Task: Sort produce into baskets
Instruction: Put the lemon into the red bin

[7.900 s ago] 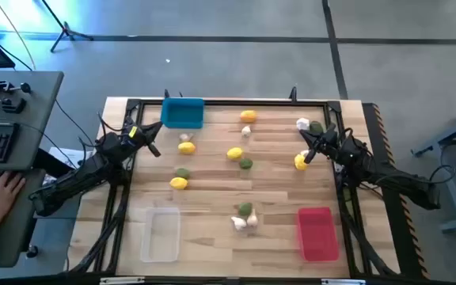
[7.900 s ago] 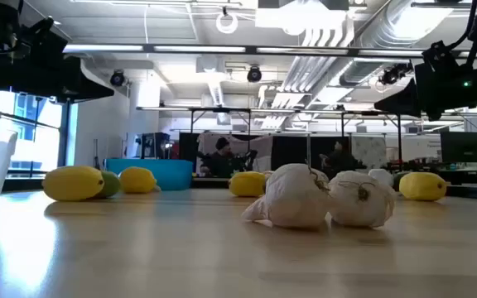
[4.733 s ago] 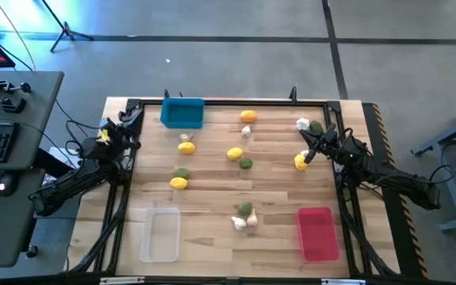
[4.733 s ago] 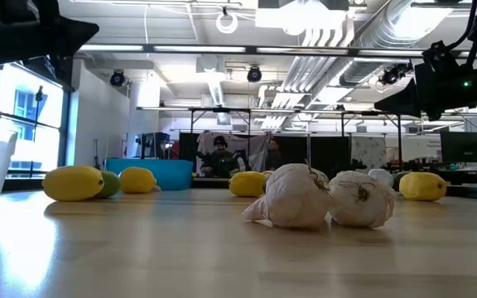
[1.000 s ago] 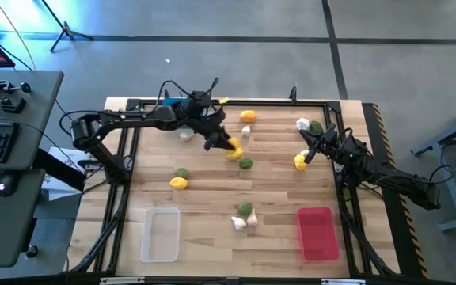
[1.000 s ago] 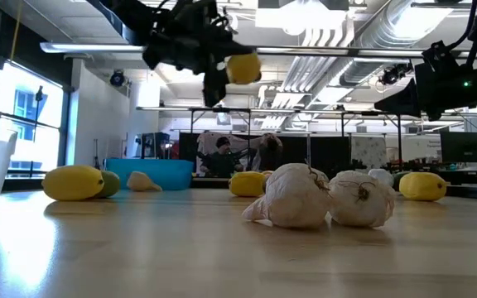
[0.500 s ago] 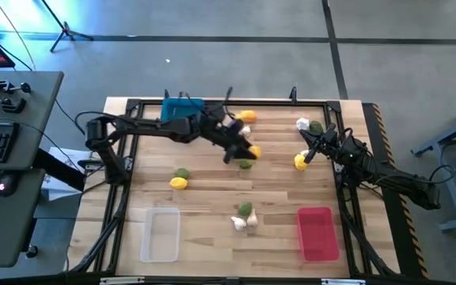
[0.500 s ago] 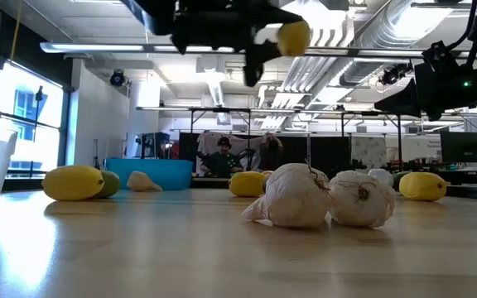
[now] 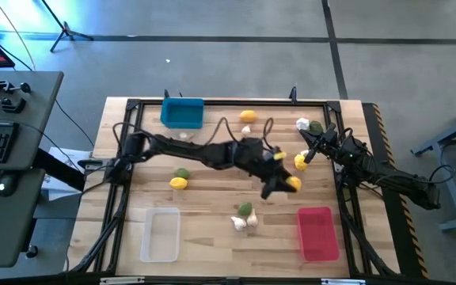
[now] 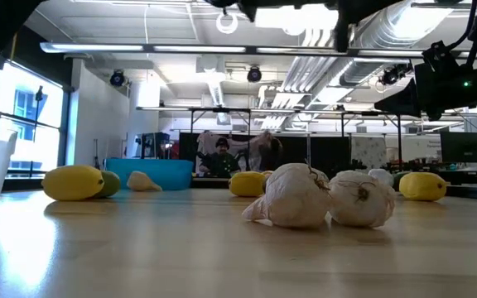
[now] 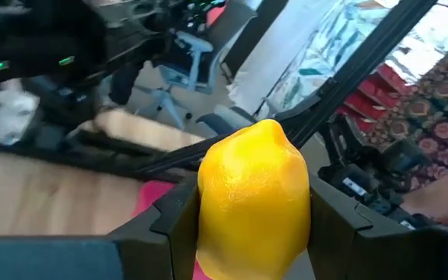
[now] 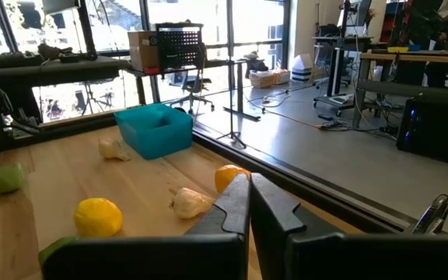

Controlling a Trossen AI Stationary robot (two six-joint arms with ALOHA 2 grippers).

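Note:
My left gripper [image 9: 285, 184] is shut on a yellow lemon [image 11: 253, 202], reaching out over the table's middle right, just up-left of the red basket [image 9: 317, 233]. In the low view only dark parts of this arm [image 10: 288, 8] show at the top. My right gripper [image 9: 305, 154] is shut with nothing between its fingers [image 12: 249, 204] and waits at the right edge beside another lemon [image 9: 300, 162]. The blue basket [image 9: 183, 113] stands at the far left, the clear basket [image 9: 159, 235] at the near left. My left gripper pinches the lemon by its two opposite sides [image 11: 208, 210] between its two fingers [image 11: 334, 225]. The fingers come from the table's left, slanting toward the near right. The lemon is lifted clear of the table, its pointed end [image 11: 269, 128] sticking out past the fingertips.
Loose produce lies on the wood: two garlic bulbs [image 10: 317, 197] and a green fruit [image 9: 245, 210] near the middle front, a lemon [image 9: 179, 184] and green fruit [image 9: 182, 172] at left, a lemon [image 9: 247, 116] at the far side, garlic [image 9: 302, 123] and green fruit [image 9: 316, 127] at far right.
My left gripper has carried the lemon from the table's far middle toward the right and near edges, toward the red basket, staying shut on it. The lemon has stayed clear of the table and has left the low view at its top.

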